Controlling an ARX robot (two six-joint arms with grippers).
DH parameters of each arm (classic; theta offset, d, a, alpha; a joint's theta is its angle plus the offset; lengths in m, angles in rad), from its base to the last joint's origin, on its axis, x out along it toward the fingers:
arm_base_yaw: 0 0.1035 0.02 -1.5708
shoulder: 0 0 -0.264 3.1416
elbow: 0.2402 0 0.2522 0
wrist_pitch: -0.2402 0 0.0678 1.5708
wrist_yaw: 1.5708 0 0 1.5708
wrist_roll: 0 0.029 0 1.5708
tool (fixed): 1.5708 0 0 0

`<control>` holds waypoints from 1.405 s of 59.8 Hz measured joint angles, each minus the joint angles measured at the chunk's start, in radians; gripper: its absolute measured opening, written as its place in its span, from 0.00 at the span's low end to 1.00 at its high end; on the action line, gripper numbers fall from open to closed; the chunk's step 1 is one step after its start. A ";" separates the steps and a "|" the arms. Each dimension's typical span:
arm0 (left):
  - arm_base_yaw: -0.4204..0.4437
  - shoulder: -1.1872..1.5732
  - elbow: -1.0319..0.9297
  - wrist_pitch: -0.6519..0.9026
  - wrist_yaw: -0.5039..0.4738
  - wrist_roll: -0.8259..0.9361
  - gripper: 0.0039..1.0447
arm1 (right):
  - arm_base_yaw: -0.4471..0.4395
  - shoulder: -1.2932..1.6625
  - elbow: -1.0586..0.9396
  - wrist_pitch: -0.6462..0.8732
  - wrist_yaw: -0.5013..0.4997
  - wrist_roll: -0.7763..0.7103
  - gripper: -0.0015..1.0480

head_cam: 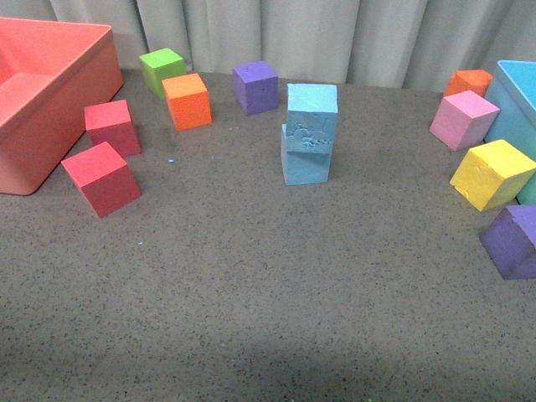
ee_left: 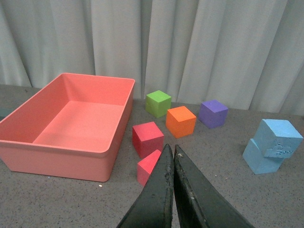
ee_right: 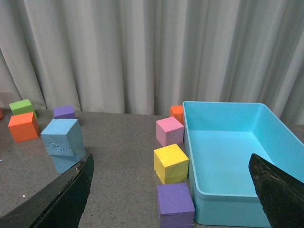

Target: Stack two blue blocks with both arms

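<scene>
Blue blocks (head_cam: 310,134) sit stacked, apart from both arms; left jaws look closed empty, right jaws spread wide.

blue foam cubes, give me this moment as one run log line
stack: upper light-blue foam cube on lower light-blue foam cube, twisted | left gripper: shut, empty | right gripper: open, empty | arms: clear of stack

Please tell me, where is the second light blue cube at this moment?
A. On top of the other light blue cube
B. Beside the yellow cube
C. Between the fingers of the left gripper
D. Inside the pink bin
A: in the front view the upper blue cube sits on the lower blue cube, slightly offset, and no gripper touches them.
</scene>
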 joint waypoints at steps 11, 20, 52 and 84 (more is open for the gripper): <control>0.000 -0.113 0.000 -0.109 0.000 0.000 0.03 | 0.000 0.000 0.000 0.000 0.000 0.000 0.91; 0.000 -0.182 0.000 -0.176 0.000 0.000 0.03 | 0.000 0.000 0.000 0.000 0.000 0.000 0.91; 0.000 -0.447 0.000 -0.449 0.002 0.000 0.03 | 0.000 0.000 0.000 0.000 0.000 0.000 0.91; 0.000 -0.449 0.000 -0.450 0.002 0.002 0.95 | 0.000 0.000 0.000 0.000 0.000 0.000 0.91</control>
